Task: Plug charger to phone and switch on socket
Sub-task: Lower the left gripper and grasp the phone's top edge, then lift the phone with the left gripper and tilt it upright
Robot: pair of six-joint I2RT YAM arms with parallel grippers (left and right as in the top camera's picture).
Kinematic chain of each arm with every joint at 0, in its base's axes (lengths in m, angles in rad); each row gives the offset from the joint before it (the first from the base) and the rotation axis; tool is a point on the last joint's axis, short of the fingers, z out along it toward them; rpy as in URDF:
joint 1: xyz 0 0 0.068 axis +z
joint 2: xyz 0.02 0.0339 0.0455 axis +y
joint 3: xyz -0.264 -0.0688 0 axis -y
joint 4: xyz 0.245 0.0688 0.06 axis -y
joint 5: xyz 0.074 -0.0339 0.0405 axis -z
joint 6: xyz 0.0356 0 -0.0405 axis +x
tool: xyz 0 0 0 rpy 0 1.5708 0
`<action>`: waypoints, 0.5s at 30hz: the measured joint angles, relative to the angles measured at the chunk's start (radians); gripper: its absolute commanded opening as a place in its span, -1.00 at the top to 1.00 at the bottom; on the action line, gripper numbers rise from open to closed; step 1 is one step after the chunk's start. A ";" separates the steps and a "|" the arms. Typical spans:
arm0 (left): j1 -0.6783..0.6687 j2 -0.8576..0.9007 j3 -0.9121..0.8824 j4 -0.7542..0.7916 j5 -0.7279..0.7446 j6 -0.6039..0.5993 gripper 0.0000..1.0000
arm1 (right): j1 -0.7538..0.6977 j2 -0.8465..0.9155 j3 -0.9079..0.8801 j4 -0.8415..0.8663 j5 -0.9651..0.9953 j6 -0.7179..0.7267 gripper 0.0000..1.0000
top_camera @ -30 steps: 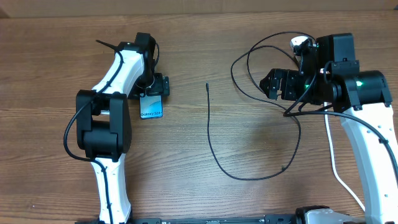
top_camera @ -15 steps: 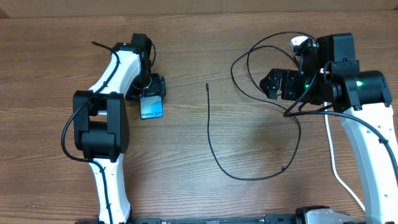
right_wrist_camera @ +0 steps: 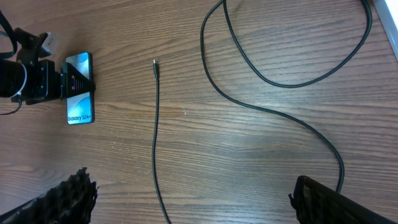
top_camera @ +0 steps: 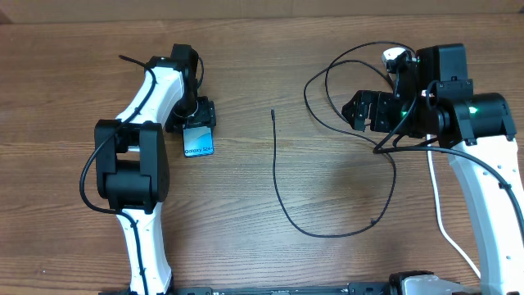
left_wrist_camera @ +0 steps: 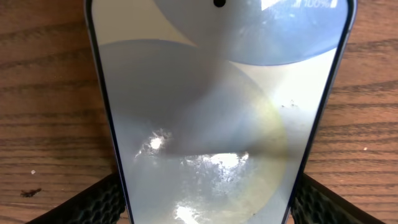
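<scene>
Pincer on the left arm (top_camera: pixel 199 121) sits down over the phone (left_wrist_camera: pixel 217 112). Its fingers (left_wrist_camera: pixel 93 199) straddle the two long edges. Wrist view can't settle touching vs just beside, so I can't tell if it's gripping or only bracketing.

Phone lies flat on the surface (top_camera: pixel 246 262), screen up. Its long axis runs straight out from between the fingers, and the "Galaxy" end pokes out on the arm-base side.

Outward from there, the charger (top_camera: pixel 275 176) has its connector tip (top_camera: pixel 273 112) off to the left pincer's side, toward the other arm and apart from the phone. The last stretch of cable runs roughly parallel to the phone's long axis, then loops away under the right arm.

Right pincer (top_camera: pixel 359 113) is wide open with nothing between the jaws. The tip lies between the two pincers, a bit nearer the left one.

My read: left arm steadies the phone, so the free right arm has to fetch the tip and bring it end-on to the phone's short edge. That alignment is the crux.
</scene>
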State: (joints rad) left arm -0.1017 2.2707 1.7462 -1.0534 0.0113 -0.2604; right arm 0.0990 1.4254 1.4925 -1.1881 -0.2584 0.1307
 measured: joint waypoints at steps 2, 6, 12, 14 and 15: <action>0.002 0.000 0.000 0.000 0.000 0.000 -0.48 | 0.000 0.000 0.000 0.000 0.000 0.000 -1.00; 0.004 -0.001 0.000 0.000 0.003 0.000 -0.39 | 0.000 0.000 0.000 0.000 0.000 0.000 -1.00; 0.004 -0.003 -0.001 0.001 0.004 0.000 -0.24 | 0.000 0.000 0.000 0.000 0.000 0.000 -1.00; 0.004 -0.003 -0.001 0.000 0.004 0.000 -0.20 | 0.000 0.000 0.000 0.000 0.000 0.000 -1.00; 0.004 -0.003 -0.001 0.001 0.004 0.000 -0.18 | 0.000 0.000 0.000 0.000 0.000 0.000 -1.00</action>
State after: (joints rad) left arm -0.0975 2.2681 1.7454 -1.0527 0.0151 -0.2600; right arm 0.0990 1.4254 1.4925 -1.1877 -0.2584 0.1307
